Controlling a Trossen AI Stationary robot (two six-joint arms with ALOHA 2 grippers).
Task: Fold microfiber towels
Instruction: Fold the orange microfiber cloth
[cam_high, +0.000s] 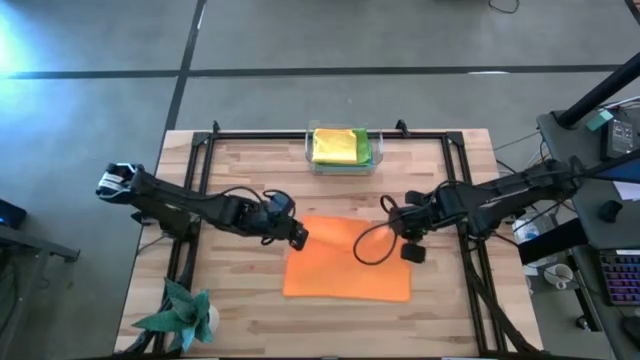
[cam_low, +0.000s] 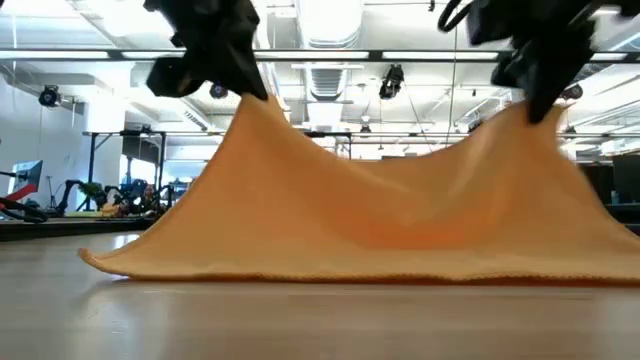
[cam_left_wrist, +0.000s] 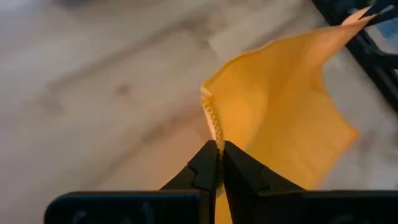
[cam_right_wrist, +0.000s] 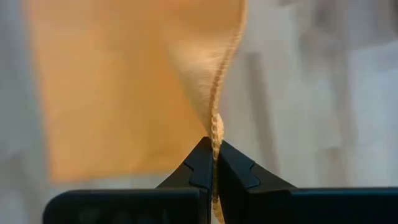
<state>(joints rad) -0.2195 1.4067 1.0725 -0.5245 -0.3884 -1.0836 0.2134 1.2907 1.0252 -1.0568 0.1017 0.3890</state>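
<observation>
I count one orange towel (cam_high: 348, 262), my left claw (cam_high: 299, 238) and right claw (cam_high: 411, 251) each pinching a raised corner; behind, a clear tray (cam_high: 341, 167) holds perhaps three towels (cam_high: 338, 147).

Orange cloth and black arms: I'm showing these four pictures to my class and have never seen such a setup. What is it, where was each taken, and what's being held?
It is a robot with two dark arms at a wooden table. One picture looks straight down, one looks level across the tabletop, and two come from cameras on the wrists. The left hand and the right hand are each shut on an edge of the orange towel, lifting two points while its front edge lies on the table. At the back, a clear bin holds folded towels, yellow on top. A teal potted plant sits at the front left corner.
</observation>
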